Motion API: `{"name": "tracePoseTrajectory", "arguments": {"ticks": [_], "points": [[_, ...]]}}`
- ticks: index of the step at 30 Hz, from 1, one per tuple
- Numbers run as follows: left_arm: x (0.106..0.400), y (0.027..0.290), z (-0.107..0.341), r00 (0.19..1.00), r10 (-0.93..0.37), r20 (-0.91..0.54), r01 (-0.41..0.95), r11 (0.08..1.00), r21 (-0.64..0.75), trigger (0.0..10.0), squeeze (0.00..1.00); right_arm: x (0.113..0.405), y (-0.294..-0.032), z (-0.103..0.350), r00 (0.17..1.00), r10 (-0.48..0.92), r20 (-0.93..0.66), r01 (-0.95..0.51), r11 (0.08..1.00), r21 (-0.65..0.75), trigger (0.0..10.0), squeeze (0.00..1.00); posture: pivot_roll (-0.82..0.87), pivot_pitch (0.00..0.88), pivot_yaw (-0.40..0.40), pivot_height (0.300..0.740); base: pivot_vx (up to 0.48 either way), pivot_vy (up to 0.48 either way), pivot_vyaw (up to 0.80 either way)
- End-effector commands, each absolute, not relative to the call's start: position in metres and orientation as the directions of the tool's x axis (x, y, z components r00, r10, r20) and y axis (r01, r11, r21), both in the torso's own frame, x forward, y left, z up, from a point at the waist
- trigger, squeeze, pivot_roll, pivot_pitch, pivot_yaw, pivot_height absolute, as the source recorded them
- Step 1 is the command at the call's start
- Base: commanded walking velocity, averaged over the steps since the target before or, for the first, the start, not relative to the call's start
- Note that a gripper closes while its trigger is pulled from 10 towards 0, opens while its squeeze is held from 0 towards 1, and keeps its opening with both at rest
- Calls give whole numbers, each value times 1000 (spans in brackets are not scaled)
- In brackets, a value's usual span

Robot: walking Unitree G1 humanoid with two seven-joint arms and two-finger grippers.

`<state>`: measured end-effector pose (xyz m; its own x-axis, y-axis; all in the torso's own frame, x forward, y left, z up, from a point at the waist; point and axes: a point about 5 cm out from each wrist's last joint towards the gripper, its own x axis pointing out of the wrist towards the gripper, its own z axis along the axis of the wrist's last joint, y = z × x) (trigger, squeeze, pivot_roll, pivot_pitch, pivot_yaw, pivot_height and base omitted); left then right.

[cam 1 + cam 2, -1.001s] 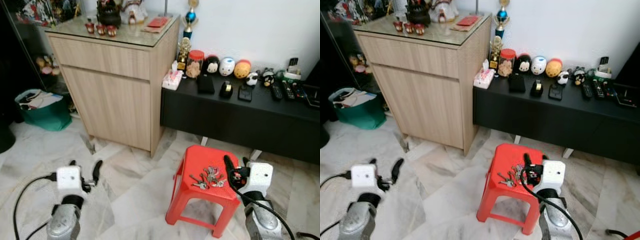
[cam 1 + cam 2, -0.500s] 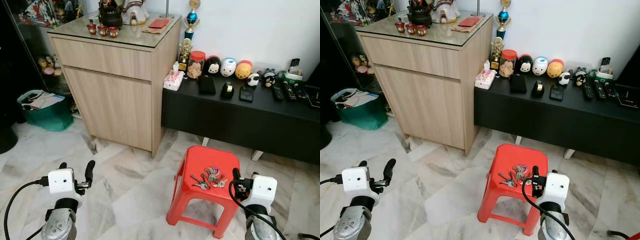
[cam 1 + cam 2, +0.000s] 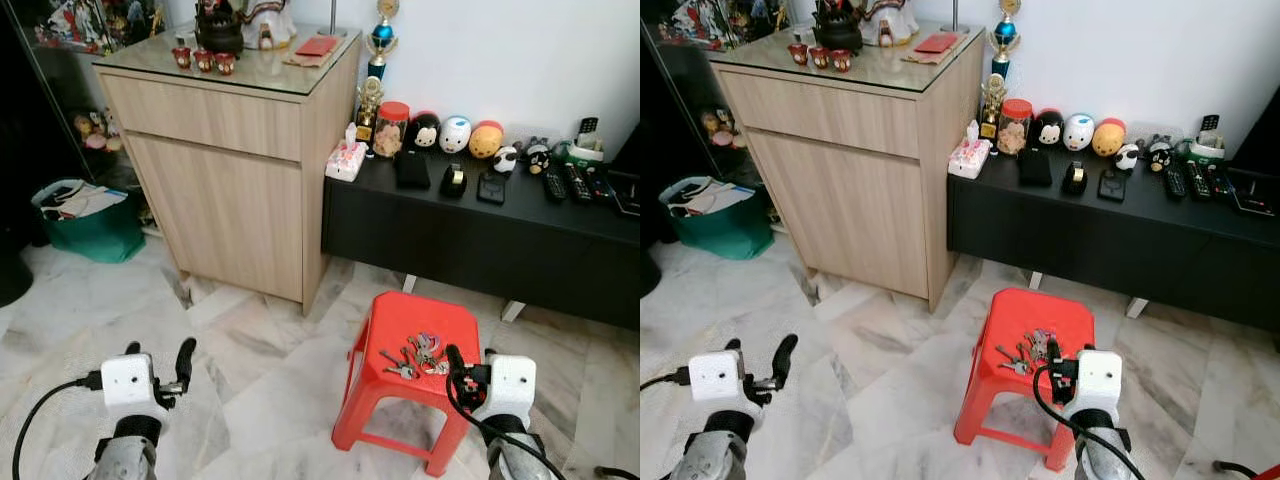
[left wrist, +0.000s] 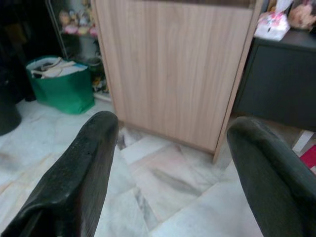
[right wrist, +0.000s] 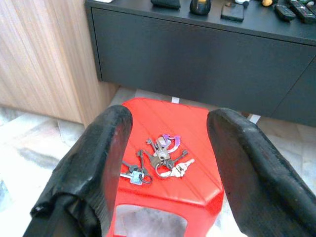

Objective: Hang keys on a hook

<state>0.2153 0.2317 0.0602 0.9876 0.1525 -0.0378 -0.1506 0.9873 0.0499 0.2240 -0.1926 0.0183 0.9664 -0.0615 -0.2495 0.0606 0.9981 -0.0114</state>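
A bunch of keys [image 3: 415, 358] with a purple clip lies on top of a red plastic stool [image 3: 400, 315] in front of me. My right gripper [image 3: 470, 362] hovers open at the stool's near right corner, a little short of the keys. In the right wrist view the keys [image 5: 158, 160] lie on the stool [image 5: 197, 187] between and beyond the two spread fingers [image 5: 106, 153], which hold nothing. My left gripper [image 3: 160, 352] hangs open and empty over the marble floor at the lower left, well away from the stool, facing the wooden cabinet [image 4: 173, 64].
A tall wooden cabinet [image 3: 230, 170] stands at the back left. Next to it runs a low black console [image 3: 480, 245] carrying toys, jars and remotes. A green bag [image 3: 85, 225] sits on the floor at the far left. Open marble floor [image 3: 260, 370] lies left of the stool.
My right gripper has drawn back and dropped from over the stool's right side to its near right corner. The left gripper has only shifted slightly. The keys have not moved.
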Motion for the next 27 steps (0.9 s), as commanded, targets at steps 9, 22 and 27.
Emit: {"name": "tracePoseTrajectory", "arguments": {"ticks": [9, 22, 27], "points": [[217, 226, 61, 993, 112, -46, -110, 993, 31, 10000, 0, 229, -191, 26, 973, -69, -219, 70, 998, -1, 10000, 0, 4, 0, -60, 740, 336, 0, 0], [220, 223, 62, 993, 106, -49, -104, 994, 34, 10000, 0, 233, -188, 29, 974, -76, -212, 83, 996, 20, 10000, 0, 8, 0, -73, 740, 325, 0, 0], [220, 223, 61, 993, 108, -54, -107, 994, 24, 10000, 0, 234, -187, 30, 975, -77, -209, 84, 996, 25, 10000, 0, 11, 0, -79, 740, 0, 0, 0]]}}
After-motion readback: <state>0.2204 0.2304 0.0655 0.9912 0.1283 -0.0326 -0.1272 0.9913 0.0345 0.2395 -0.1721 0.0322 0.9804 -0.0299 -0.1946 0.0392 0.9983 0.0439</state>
